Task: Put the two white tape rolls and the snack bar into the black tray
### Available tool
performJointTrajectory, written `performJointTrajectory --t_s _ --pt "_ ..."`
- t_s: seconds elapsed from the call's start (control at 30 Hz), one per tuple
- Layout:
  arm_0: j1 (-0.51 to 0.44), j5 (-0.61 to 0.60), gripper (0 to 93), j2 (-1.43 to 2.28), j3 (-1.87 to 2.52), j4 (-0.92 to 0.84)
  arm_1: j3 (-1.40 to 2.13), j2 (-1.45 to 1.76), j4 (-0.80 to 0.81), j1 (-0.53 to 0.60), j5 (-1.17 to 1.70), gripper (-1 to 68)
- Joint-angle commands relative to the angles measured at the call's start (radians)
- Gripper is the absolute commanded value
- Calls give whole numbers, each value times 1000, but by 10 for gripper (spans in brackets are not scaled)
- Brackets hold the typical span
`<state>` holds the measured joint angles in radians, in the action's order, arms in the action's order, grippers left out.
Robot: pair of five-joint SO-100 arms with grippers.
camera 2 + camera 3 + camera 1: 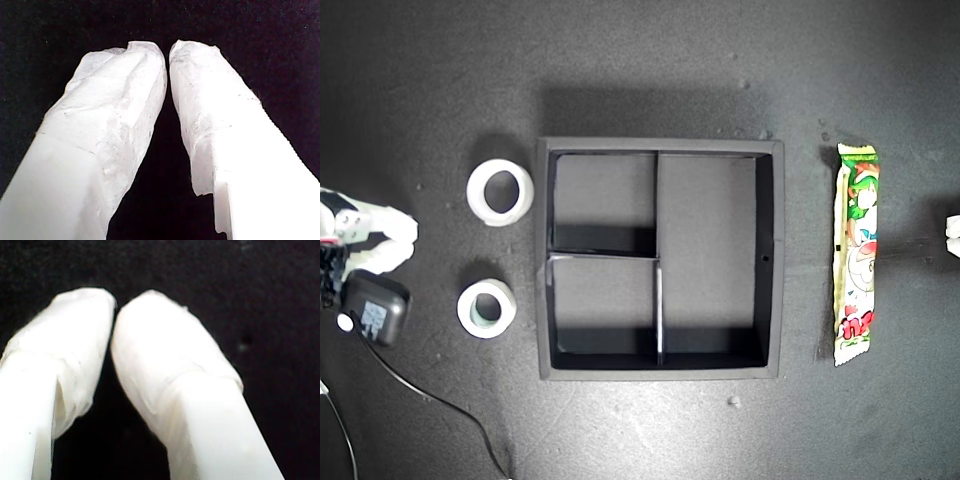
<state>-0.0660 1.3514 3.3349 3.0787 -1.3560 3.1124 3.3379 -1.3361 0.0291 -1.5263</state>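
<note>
The black tray lies in the middle of the exterior view, with all its compartments empty. Two white tape rolls lie flat off the tray's side on the exterior view's left: the larger roll farther back, the smaller roll with a greenish inner rim nearer. The snack bar lies lengthwise on the exterior view's right of the tray. My first gripper and my second gripper are both shut on nothing, over bare black surface. An arm's white gripper sits at the exterior view's left edge, near the rolls.
A sliver of another white arm shows at the exterior view's right edge. A black box on the arm at the exterior view's left trails a cable across the black tabletop. Small white specks dot the surface.
</note>
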Motion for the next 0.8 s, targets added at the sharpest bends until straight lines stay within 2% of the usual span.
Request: performJointTrajectory --t_s 0.0,0.77 --pt "0 -8 2 52 60 -40 11 11 -5 -224 394 10" --pt "0 -8 2 52 60 -40 11 11 -5 -229 394 10"
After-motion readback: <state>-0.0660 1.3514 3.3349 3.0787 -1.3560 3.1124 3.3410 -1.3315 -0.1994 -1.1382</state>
